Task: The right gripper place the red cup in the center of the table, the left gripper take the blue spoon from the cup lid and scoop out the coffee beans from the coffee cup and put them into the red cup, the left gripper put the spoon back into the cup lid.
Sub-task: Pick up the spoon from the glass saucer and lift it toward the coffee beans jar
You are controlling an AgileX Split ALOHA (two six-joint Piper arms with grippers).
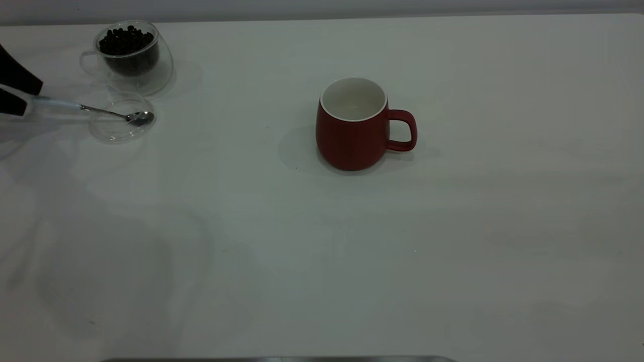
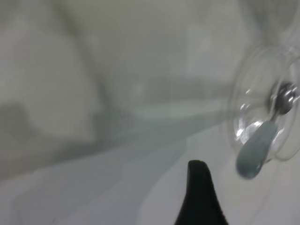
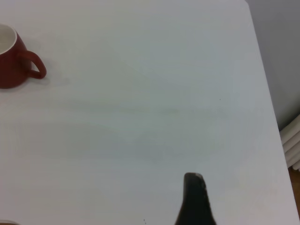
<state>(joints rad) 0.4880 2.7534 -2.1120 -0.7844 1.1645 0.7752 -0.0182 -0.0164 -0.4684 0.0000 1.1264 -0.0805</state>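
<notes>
At the frame's left edge, the left pincer [image 1: 15, 98] was open at the spoon [image 1: 90, 109] handle, bowl resting in the lid [image 1: 108, 131]; best lifted level toward the bean-filled glass cup [image 1: 132, 56] above.

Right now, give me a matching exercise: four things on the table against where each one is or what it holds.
Things:
1. red cup
2. coffee cup
3. blue spoon
4. left gripper

States:
A. full of coffee beans
B. bowl resting in the cup lid
C. empty, mid-table
D. at the spoon's handle

Pairs: 1-C, 2-A, 3-B, 4-D
</notes>
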